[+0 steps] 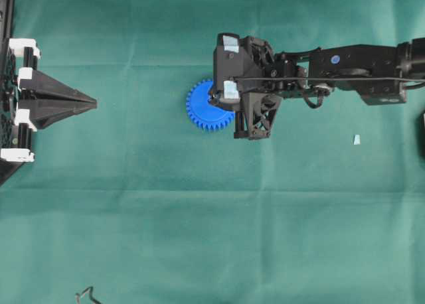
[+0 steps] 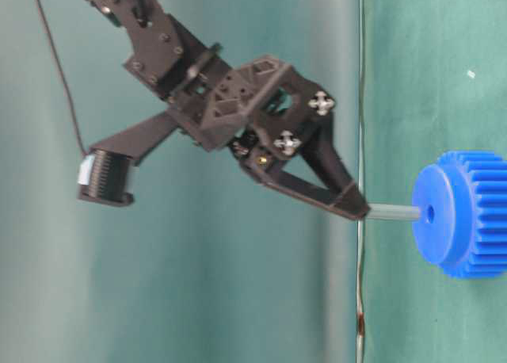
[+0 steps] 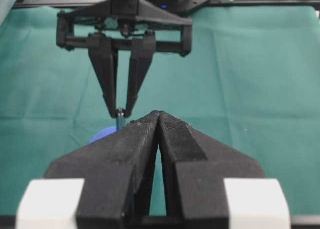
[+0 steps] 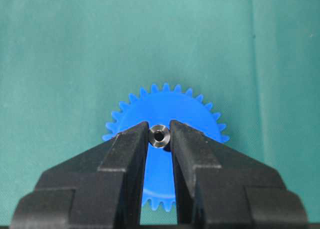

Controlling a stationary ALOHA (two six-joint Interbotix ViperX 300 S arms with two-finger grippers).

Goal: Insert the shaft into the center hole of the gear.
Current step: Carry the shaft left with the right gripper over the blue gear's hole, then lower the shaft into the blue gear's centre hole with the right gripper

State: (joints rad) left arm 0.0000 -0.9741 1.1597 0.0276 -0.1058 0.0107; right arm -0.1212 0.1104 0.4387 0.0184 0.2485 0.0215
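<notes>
The blue gear (image 1: 202,113) lies flat on the green cloth. My right gripper (image 1: 216,99) hangs over it, shut on the shaft (image 4: 160,136), which it holds upright. In the table-level view the shaft (image 2: 392,212) reaches from the fingertips (image 2: 356,204) to the gear's flat face (image 2: 463,220), right beside the center hole (image 2: 430,214). I cannot tell whether its end is in the hole. In the right wrist view the gear (image 4: 165,106) sits behind the pin. My left gripper (image 1: 93,103) is shut and empty at the far left; its closed tips (image 3: 159,115) face the right gripper (image 3: 120,111).
A small pale-blue scrap (image 1: 356,140) lies on the cloth to the right of the gear, under the right arm's side. A dark wire end (image 1: 86,294) shows at the bottom edge. Green cloth covers the whole table.
</notes>
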